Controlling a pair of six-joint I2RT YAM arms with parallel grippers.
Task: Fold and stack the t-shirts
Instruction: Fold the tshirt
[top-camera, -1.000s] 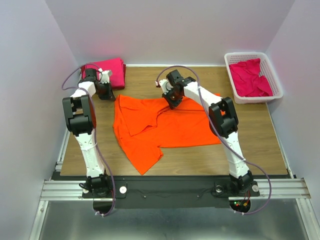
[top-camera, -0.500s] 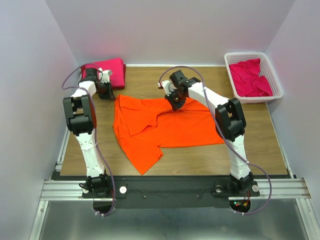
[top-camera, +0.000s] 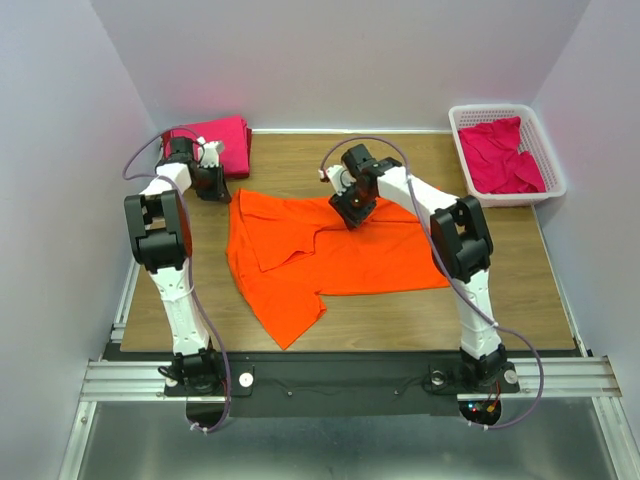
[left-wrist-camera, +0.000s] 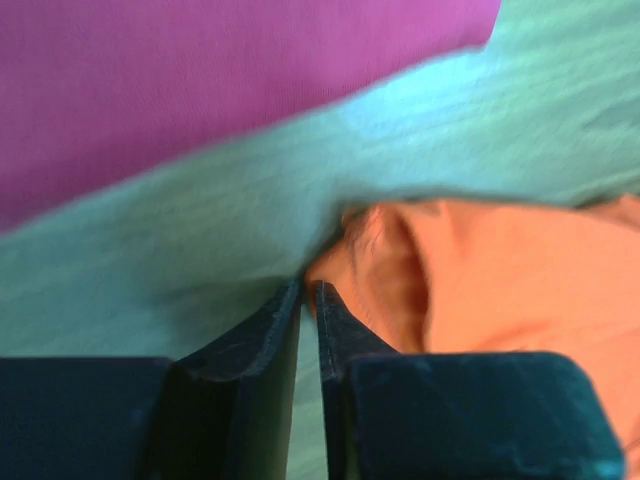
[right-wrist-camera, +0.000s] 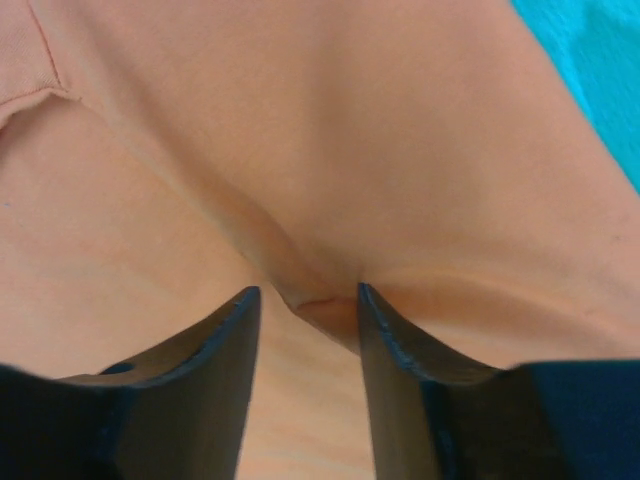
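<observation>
Lee: Since a second ago the right tool (top-camera: 354, 208) has slid nearer along the far edge of the orange t-shirt (top-camera: 340, 255); the left tool (top-camera: 213, 183) hasn't budged.
Kim: Why?
Lee: Left, almost closed, seems to pinch the far-left corner. Right stands open astride a raised pleat, gripping nothing. Shirt lies spread across the worktop (top-camera: 400, 320), awaiting a two-handed fold.

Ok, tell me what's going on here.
Both arms are working on the orange shirt, spread on the table. The left gripper seems to pinch its far-left corner; the right gripper is open astride a ridge at its far edge. A folded pink pile sits far left; more pink cloth waits in the basket.
</observation>
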